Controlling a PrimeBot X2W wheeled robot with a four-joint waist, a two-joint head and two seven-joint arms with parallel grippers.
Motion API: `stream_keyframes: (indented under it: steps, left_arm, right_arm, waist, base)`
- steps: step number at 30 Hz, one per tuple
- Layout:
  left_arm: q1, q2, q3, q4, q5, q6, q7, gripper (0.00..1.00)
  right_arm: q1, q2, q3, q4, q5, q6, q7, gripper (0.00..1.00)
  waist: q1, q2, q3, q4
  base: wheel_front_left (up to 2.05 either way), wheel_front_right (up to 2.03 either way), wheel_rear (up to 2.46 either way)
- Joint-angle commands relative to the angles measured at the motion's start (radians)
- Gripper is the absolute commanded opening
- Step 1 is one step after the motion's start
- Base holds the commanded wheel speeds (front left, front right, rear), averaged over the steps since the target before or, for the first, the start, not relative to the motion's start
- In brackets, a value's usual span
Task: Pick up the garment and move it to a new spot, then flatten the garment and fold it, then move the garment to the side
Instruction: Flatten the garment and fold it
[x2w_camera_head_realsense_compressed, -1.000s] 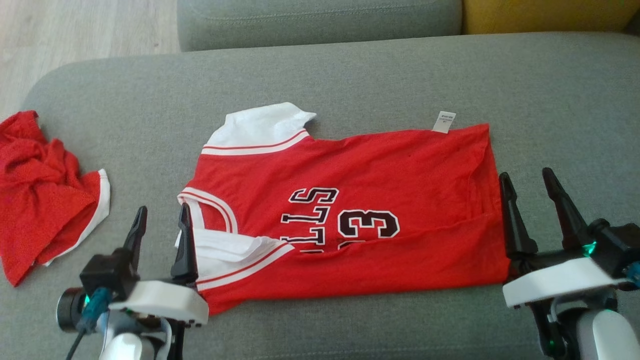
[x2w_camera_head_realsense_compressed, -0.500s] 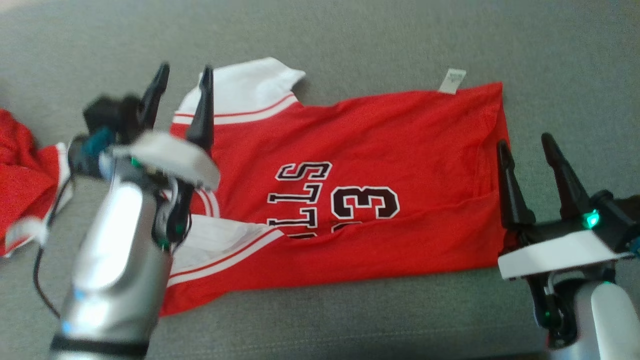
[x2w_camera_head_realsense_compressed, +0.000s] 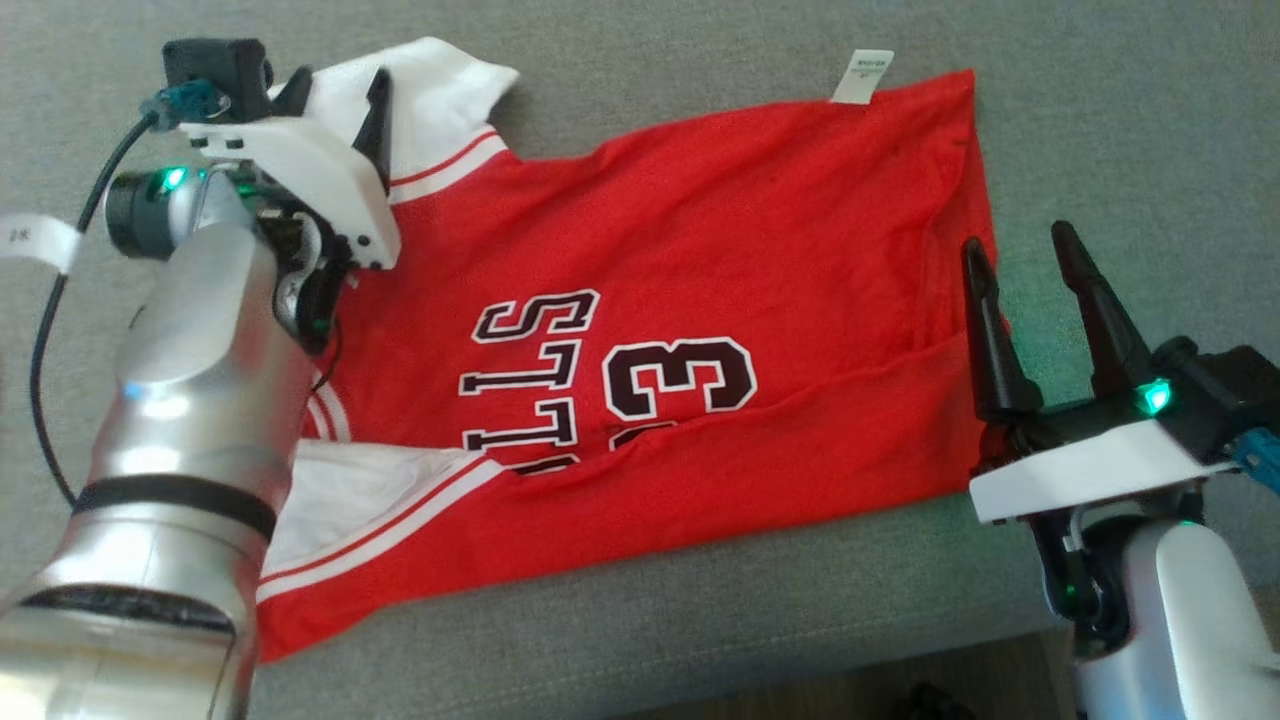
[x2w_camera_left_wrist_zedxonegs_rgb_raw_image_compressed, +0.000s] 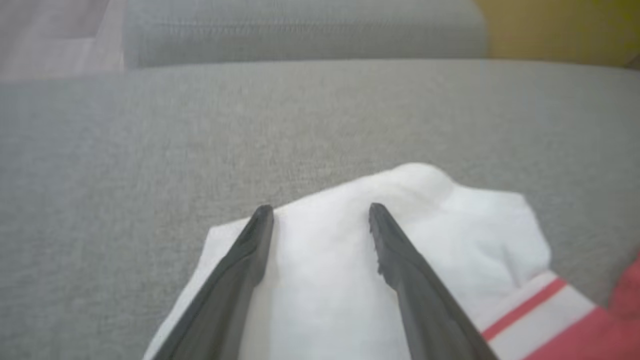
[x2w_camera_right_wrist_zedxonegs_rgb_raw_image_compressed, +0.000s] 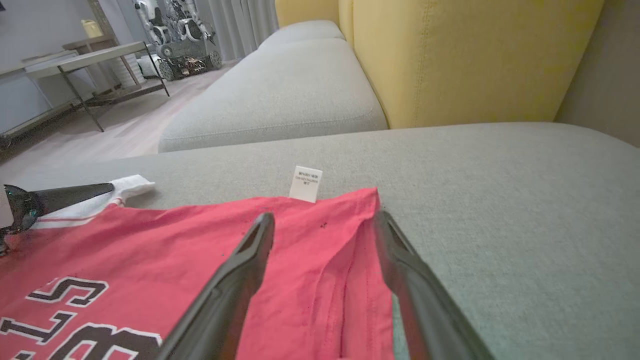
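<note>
Jersey (x2w_camera_head_realsense_compressed: 760, 230) lies part-folded on the sofa seat (x2w_camera_head_realsense_compressed: 1120, 120), centre of head view. Both my jaws are released, gripping nothing: left jaws over the white sleeve (x2w_camera_left_wrist_zedxonegs_rgb_raw_image_compressed: 325, 270) at upper left, right jaws over the hem edge (x2w_camera_right_wrist_zedxonegs_rgb_raw_image_compressed: 350, 250) at right. Risks: left pinches one layer or grabs cushion fabric; an uneven pull drags the lower fold open; right slips off the doubled hem.

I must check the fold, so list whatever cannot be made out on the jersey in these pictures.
Tag: print too small to read, head and right wrist views.
Lettering: its near end is hidden under a fold of the jersey, head view.
Jersey's left side: covered by the left arm, head view.
Left pincer: whether it touches the white sleeve is unclear, left wrist view.
</note>
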Motion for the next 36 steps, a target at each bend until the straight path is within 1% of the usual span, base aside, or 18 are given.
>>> stream_keyframes:
  steps: [1, 4, 5, 6, 7, 11, 16, 20, 25, 30, 33, 34, 35, 36]
  left_arm:
    - [-0.039, 0.03, 0.013, 0.008, -0.001, -0.002, 0.011, 1.0]
    - [-0.069, 0.024, 0.007, 0.095, -0.006, -0.007, 0.051, 1.0]
    - [-0.077, 0.022, 0.003, 0.115, -0.006, -0.01, 0.055, 0.69]
    - [-0.084, 0.02, 0.001, 0.13, -0.006, -0.014, 0.052, 0.26]
    - [-0.089, 0.019, -0.002, 0.14, -0.005, -0.016, 0.042, 0.0]
    - [-0.101, 0.007, -0.018, 0.175, 0.0, -0.025, -0.003, 0.0]
    - [-0.117, -0.01, -0.028, 0.192, 0.002, -0.023, -0.091, 0.0]
    - [-0.133, -0.026, -0.035, 0.199, -0.003, -0.027, -0.137, 0.0]
    - [-0.143, -0.045, -0.044, 0.197, -0.013, -0.036, -0.171, 0.0]
    - [-0.14, -0.056, -0.053, 0.193, -0.027, -0.045, -0.187, 0.0]
    - [-0.138, -0.059, -0.055, 0.185, -0.036, -0.049, -0.192, 0.0]
    - [-0.137, -0.06, -0.056, 0.181, -0.038, -0.05, -0.193, 0.0]
    - [-0.137, -0.06, -0.056, 0.181, -0.038, -0.05, -0.193, 0.0]
    - [-0.136, -0.06, -0.055, 0.176, -0.042, -0.05, -0.194, 0.0]
  right_arm:
    - [-0.02, -0.004, 0.023, -0.025, 0.005, -0.001, -0.009, 1.0]
    - [-0.024, -0.003, 0.014, -0.013, 0.009, -0.001, -0.009, 1.0]
    - [-0.027, -0.003, 0.01, -0.009, 0.01, -0.001, -0.01, 1.0]
    - [-0.03, -0.003, 0.006, -0.005, 0.011, -0.001, -0.009, 1.0]
    - [-0.035, -0.003, 0.001, 0.001, 0.013, -0.001, -0.008, 1.0]
    - [-0.076, -0.008, -0.027, 0.032, 0.018, -0.001, -0.001, 1.0]
    - [-0.186, -0.05, -0.062, 0.125, 0.037, -0.001, 0.02, 1.0]
    - [-0.307, -0.101, -0.073, 0.259, 0.059, -0.001, 0.048, 1.0]
    - [-0.433, -0.148, -0.043, 0.456, 0.094, -0.001, 0.114, 1.0]
    - [-0.521, -0.172, -0.007, 0.645, 0.129, -0.001, 0.192, 1.0]
    - [-0.564, -0.184, 0.018, 0.731, 0.152, -0.001, 0.228, 1.0]
    - [-0.575, -0.188, 0.026, 0.749, 0.16, -0.001, 0.234, 0.33]
    - [-0.575, -0.188, 0.026, 0.749, 0.16, -0.001, 0.234, 0.33]
    - [-0.586, -0.19, 0.031, 0.759, 0.169, -0.001, 0.23, 0.0]
  waist:
    - [-0.0002, 0.0, 0.012, -0.01]
    - [-0.0002, 0.0, 0.016, -0.01]
    - [-0.0002, 0.0, 0.017, -0.009]
    - [-0.0002, 0.0, 0.017, -0.008]
    - [-0.0002, 0.0, 0.017, -0.006]
    - [-0.0002, 0.0, 0.007, 0.007]
    - [-0.0002, 0.0, -0.001, 0.032]
    - [-0.0002, 0.0, -0.002, 0.062]
    - [-0.0002, 0.0, 0.0, 0.101]
    - [-0.0002, 0.0, -0.004, 0.122]
    - [-0.0002, 0.0, -0.005, 0.132]
    - [-0.0002, 0.0, -0.005, 0.136]
    - [-0.0002, 0.0, -0.005, 0.136]
    - [-0.0002, 0.0, -0.006, 0.138]
  base:
    - [0.0, 0.0, 0.0]
    - [0.0, 0.0, 0.0]
    - [0.0, 0.0, 0.0]
    - [0.0, 0.0, 0.0]
    - [0.0, 0.0, 0.0]
    - [0.0, 0.0, 0.0]
    - [0.0, 0.0, 0.0]
    - [0.0, 0.0, 0.0]
    - [0.0, 0.0, 0.0]
    - [0.0, 0.0, 0.0]
    - [0.0, 0.0, 0.0]
    - [0.0, 0.0, 0.0]
    - [0.0, 0.0, 0.0]
    - [0.0, 0.0, 0.0]
